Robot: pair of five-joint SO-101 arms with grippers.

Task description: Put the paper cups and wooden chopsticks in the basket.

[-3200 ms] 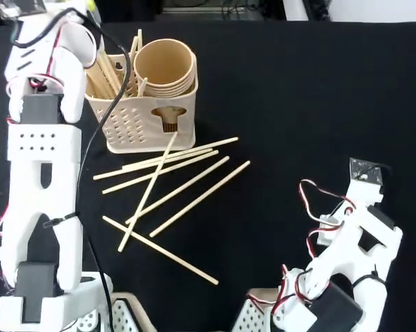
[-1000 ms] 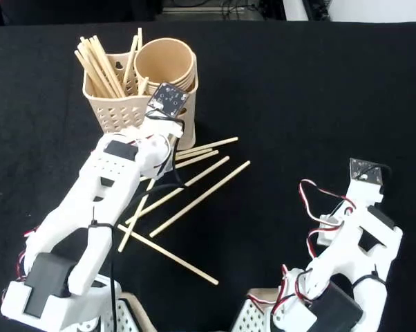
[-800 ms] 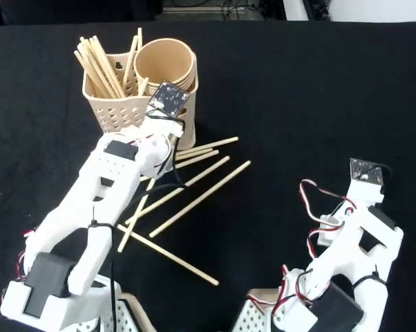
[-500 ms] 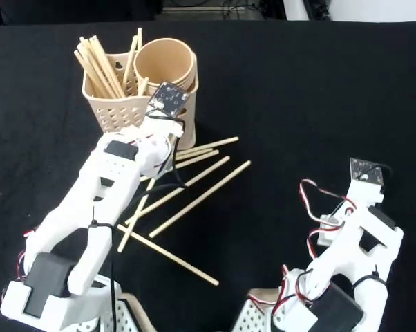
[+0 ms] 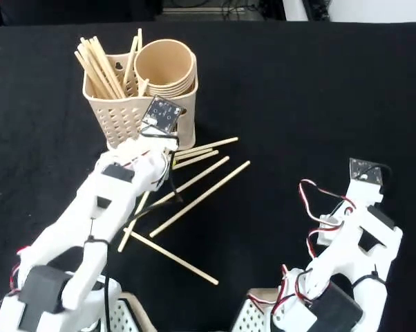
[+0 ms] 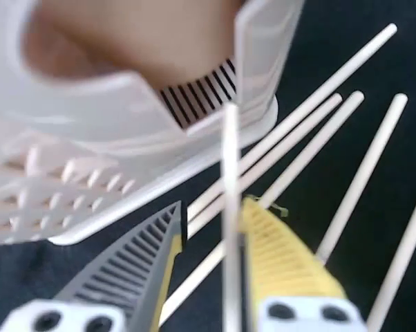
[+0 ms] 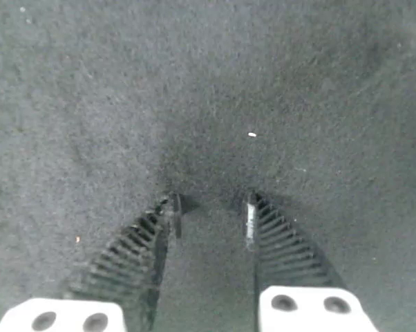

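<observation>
Nearest me, the right gripper [image 7: 211, 206] hangs low over the black tablecloth [image 7: 318, 83]. Its fingers are moderately apart with nothing between them. Parked, I'd say, no part in the job right now.

Next out are the loose chopsticks [image 5: 194, 199], flat on the cloth between my arms and the basket, crossing one another. I count at least six. Some ends run under the left arm [image 5: 104, 207], so the exact number is unsure. These are the work left.

The left gripper [image 6: 215, 207] is down among them, just in front of the basket's foot. Its fingers are partly open and straddle one chopstick [image 6: 229, 159]. The stick lies against the yellow finger [image 6: 277, 263], and the grey finger [image 6: 139, 270] stands off it with a gap. So it is not clamped as far as I can see. My judgement is that the step in hand is picking up this stick.

Farthest is the basket [image 5: 128, 124], upright on the cloth. One compartment holds a nested stack of paper cups [image 5: 165, 66]. The other holds a bundle of chopsticks [image 5: 101, 62] standing tilted, tips above the rim. Every cup I can see is in there, so the cups part looks done. The chopsticks look roughly half done by eye, with a bundle in and a similar spread out. Remaining: close, lift, drop in, repeat per stick.
</observation>
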